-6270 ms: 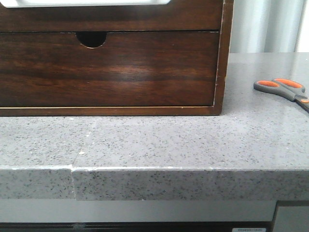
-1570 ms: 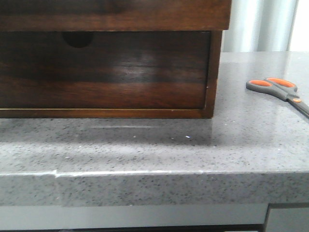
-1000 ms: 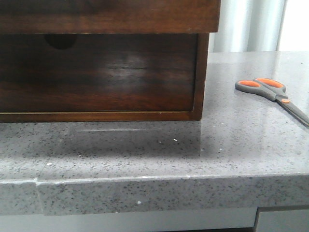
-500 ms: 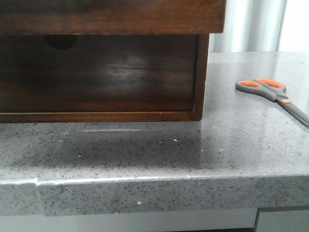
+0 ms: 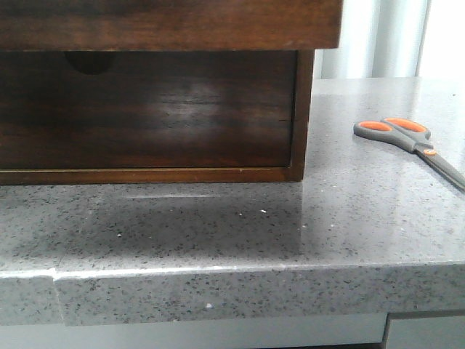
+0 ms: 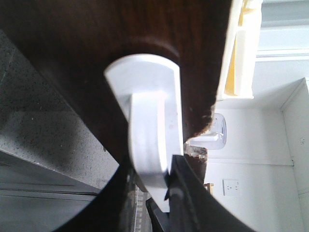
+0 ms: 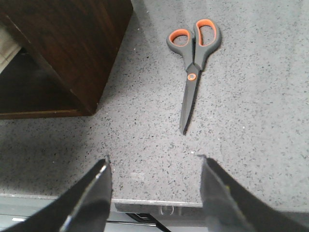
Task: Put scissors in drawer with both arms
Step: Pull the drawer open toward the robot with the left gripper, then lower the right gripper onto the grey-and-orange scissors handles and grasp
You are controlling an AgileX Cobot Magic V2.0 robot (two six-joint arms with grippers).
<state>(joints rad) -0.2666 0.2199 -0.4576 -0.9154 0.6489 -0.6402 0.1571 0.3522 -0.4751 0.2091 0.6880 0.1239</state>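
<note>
The scissors (image 5: 407, 137), grey handles lined orange, lie flat on the grey stone counter to the right of the cabinet. In the right wrist view the scissors (image 7: 193, 60) lie ahead of my right gripper (image 7: 153, 159), blades pointing toward it. That gripper is open and empty above the counter's front edge. The drawer (image 5: 167, 25) stands pulled out, its front overhanging the bottom drawer (image 5: 145, 116). My left gripper (image 6: 150, 170) is shut on the drawer's white piece (image 6: 149, 130). Neither gripper shows in the front view.
The dark brown cabinet's corner (image 7: 82, 58) stands to the left of the scissors. The speckled counter (image 5: 232, 225) has a front edge close below the right gripper and a seam at the left (image 5: 57, 275). A white wall lies behind.
Since 6.3 s ago the top drawer has come out over the bottom drawer and the view has shifted. In the last second the drawer front has come out slightly more. The scissors have not moved.
</note>
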